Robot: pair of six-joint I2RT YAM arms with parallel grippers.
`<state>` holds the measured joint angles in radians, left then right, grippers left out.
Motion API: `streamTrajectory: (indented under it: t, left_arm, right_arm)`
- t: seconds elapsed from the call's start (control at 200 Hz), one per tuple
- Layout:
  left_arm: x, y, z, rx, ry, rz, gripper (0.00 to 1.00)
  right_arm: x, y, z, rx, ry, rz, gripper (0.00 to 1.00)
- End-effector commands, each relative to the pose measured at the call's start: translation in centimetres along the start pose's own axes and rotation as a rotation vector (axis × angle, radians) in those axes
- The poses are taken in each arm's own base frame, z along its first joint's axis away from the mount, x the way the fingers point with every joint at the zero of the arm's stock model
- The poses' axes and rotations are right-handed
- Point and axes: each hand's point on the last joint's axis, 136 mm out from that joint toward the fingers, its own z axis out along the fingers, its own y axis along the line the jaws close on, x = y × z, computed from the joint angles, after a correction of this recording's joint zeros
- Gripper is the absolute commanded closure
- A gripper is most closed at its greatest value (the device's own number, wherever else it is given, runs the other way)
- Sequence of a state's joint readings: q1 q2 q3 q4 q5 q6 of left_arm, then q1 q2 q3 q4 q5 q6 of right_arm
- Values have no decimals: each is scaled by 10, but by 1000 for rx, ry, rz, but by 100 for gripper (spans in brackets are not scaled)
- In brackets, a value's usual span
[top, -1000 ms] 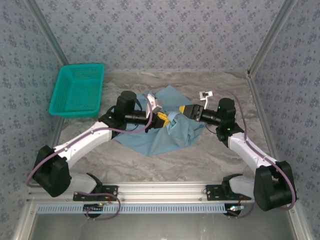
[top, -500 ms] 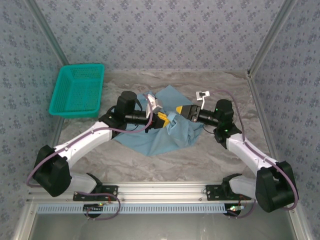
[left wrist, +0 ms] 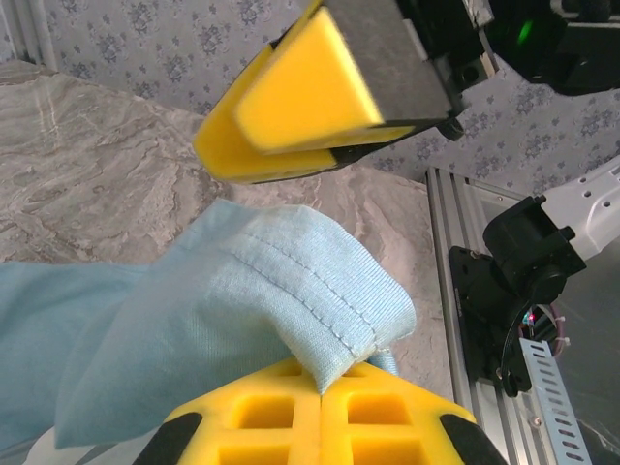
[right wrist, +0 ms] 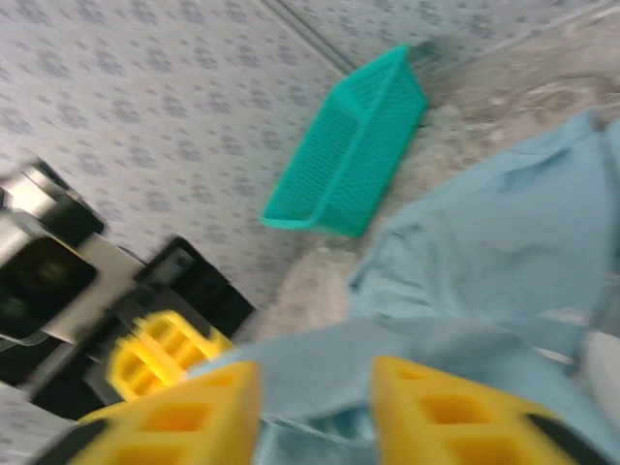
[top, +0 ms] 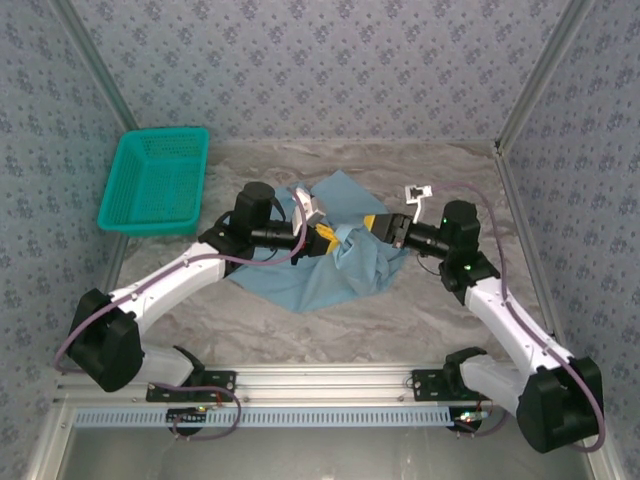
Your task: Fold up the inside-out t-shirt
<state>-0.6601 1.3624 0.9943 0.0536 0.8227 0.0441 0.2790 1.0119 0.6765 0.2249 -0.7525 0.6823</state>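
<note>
The light blue t-shirt [top: 340, 270] lies crumpled mid-table, with part of it lifted between the two arms. My left gripper [top: 325, 237] is shut on a stitched hem of the shirt [left wrist: 194, 329], the fold pinched between its yellow pads at the left gripper [left wrist: 320, 387]. My right gripper [top: 372, 224] hovers just right of it, facing it, and is open. In the right wrist view the right gripper [right wrist: 315, 402] has its fingers well apart, with the shirt [right wrist: 523, 242] behind the gap; the view is blurred. The right gripper's yellow fingers [left wrist: 310, 107] are about level with the held hem.
A teal mesh basket [top: 155, 185] sits at the back left of the marble table [top: 400, 310], also the basket [right wrist: 354, 160] beyond the shirt. Patterned walls enclose three sides. An aluminium rail [top: 320, 378] carrying the arm bases runs along the near edge.
The right arm reached in toward the left gripper, then drew back a little to the right. The left arm and its hold on the shirt stayed put.
</note>
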Motion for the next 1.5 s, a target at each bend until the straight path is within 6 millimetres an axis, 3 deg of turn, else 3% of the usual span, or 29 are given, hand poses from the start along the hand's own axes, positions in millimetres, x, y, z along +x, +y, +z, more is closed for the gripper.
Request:
streamTrajectory:
  t: [0.0,0.125,0.305,0.615,1.159,1.294,1.494]
  left_arm:
    - [-19,-9,-5,26,-45,60,100]
    - [-20,-10,-6,32,-45,61,100]
    - [-20,-12,-7,32,-42,58,100]
    - [-20,-14,-7,43,-38,62,100]
    - [-18,-12,-3,58,-29,44,100]
    - [-16,-10,-2,58,-26,37,100]
    - [-15,-7,-1,48,-21,32,100]
  right_arm:
    - [19,-13,-19,140,102,-257,53]
    - [23,-25,-24,211,164,-487,49]
    - [31,-39,-7,257,207,-747,37]
    - [16,-42,16,259,188,-955,40]
    - [10,0,20,159,142,-1205,46]
    - [11,7,21,139,140,-1222,54]
    - [14,10,16,155,143,-1215,89]
